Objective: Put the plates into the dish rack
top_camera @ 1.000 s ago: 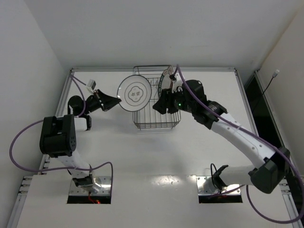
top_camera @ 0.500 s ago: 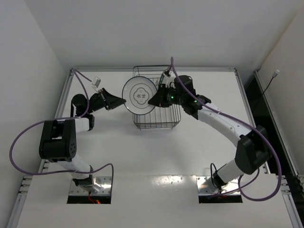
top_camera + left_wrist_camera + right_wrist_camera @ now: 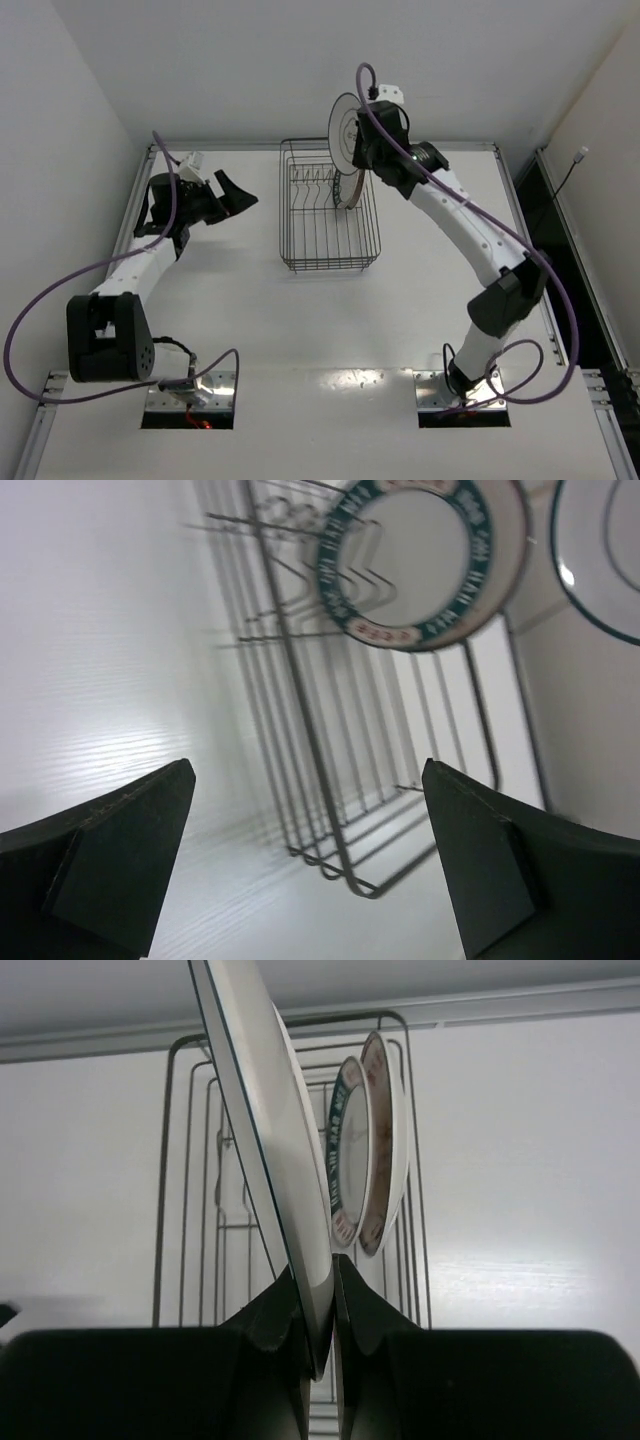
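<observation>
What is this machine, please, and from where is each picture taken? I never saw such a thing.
These are two robot arms bolted to a white table. One picture looks down from above; the other two come from a camera on each wrist. On the table stands a wire dish rack with two plates upright inside. The right claw is shut on a third plate, held on edge over the rack. The left claw is open and empty.

Left black gripper (image 3: 237,192): stood wide open, arm stretched forward.
Right black gripper (image 3: 318,1305): was raised high, clamped on white ringed plate (image 3: 343,122).
</observation>
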